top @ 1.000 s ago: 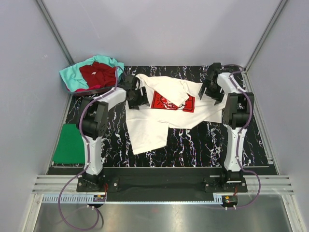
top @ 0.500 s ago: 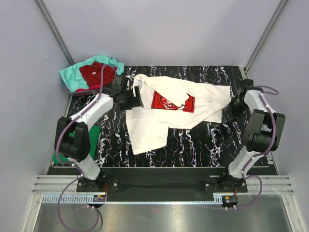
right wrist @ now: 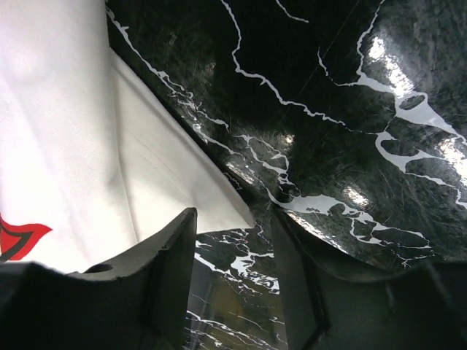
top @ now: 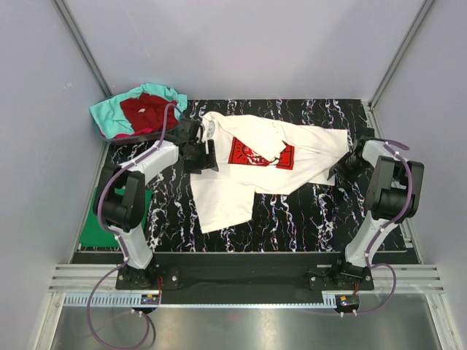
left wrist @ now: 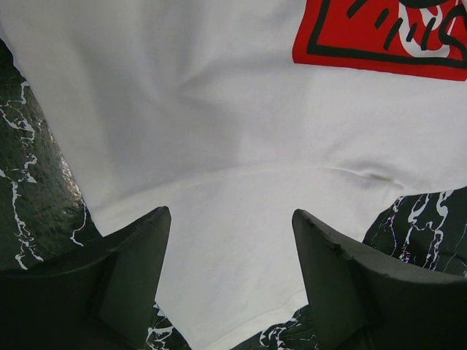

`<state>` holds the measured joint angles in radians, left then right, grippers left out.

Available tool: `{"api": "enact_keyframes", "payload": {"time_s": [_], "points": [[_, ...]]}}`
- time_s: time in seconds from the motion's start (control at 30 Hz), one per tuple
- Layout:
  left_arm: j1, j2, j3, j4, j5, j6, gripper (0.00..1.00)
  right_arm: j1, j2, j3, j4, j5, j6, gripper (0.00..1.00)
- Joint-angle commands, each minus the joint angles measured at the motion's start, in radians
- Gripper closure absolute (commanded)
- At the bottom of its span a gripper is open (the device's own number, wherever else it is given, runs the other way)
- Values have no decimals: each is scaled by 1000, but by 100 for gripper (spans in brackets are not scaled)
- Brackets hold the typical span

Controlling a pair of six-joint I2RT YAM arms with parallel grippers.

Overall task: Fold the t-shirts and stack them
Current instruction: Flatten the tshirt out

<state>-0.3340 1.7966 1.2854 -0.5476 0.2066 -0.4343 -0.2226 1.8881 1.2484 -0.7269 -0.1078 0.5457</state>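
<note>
The white t-shirt (top: 241, 182) with the red chest print (top: 261, 153) lies spread and partly rumpled on the black marbled table (top: 314, 211). My left gripper (top: 198, 151) is open, low over the shirt's left edge. In the left wrist view white cloth (left wrist: 219, 146) fills the gap between the gripper's (left wrist: 232, 215) fingers. My right gripper (top: 343, 162) is closing at the shirt's right corner. In the right wrist view the corner's tip (right wrist: 219, 204) lies just ahead of the gripper's (right wrist: 233, 213) fingers. The teal shirt (top: 109, 113) and dark red shirt (top: 146, 109) lie piled at the back left. The green shirt (top: 98, 219) lies flat at the left.
Grey walls enclose the table on three sides. The pile of teal and dark red shirts overhangs the table's back left corner. The green shirt lies beside the left arm's base link (top: 135, 240). A metal rail (top: 241, 281) runs along the near edge.
My right gripper has moved from above the shirt's right part out to its right corner. My left arm has shifted its pose while its gripper stays at the shirt's left edge.
</note>
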Motion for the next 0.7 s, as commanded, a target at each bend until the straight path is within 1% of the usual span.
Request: {"api": "enact_keyframes", "payload": {"time_s": [0.0,0.13,0.2,0.23,0.27,0.33,0.37,0.4,0.43,0.5,0.57,0.67], "points": [[4,9,58,54,40,3,27,0,3,-7,27,-10,37,48],[9,30,65,74,54,-6,27,0,-3,-30,43,8,46,48],[12,46,68,80,65,-15,27,-1,5,-35,47,25,51,57],[13,53,71,78,68,-18,27,-3,5,-38,49,26,49,62],[13,63,77,80,68,-21,27,-4,5,-40,46,33,51,76],[13,73,84,83,71,-21,27,-6,-7,-41,18,65,48,90],[13,82,94,83,71,-21,28,-6,-24,-35,-2,80,42,99],[13,86,97,83,73,-21,28,-6,-33,-26,-31,133,33,100],[13,87,98,86,73,-21,28,-7,-43,-15,-105,164,17,100],[13,83,89,95,74,-24,28,-6,-98,0,-160,238,1,100],[13,66,74,100,68,-26,28,-9,-168,6,-238,282,-7,100],[13,40,60,98,63,-27,28,-12,-227,25,-334,338,-7,100]]}}
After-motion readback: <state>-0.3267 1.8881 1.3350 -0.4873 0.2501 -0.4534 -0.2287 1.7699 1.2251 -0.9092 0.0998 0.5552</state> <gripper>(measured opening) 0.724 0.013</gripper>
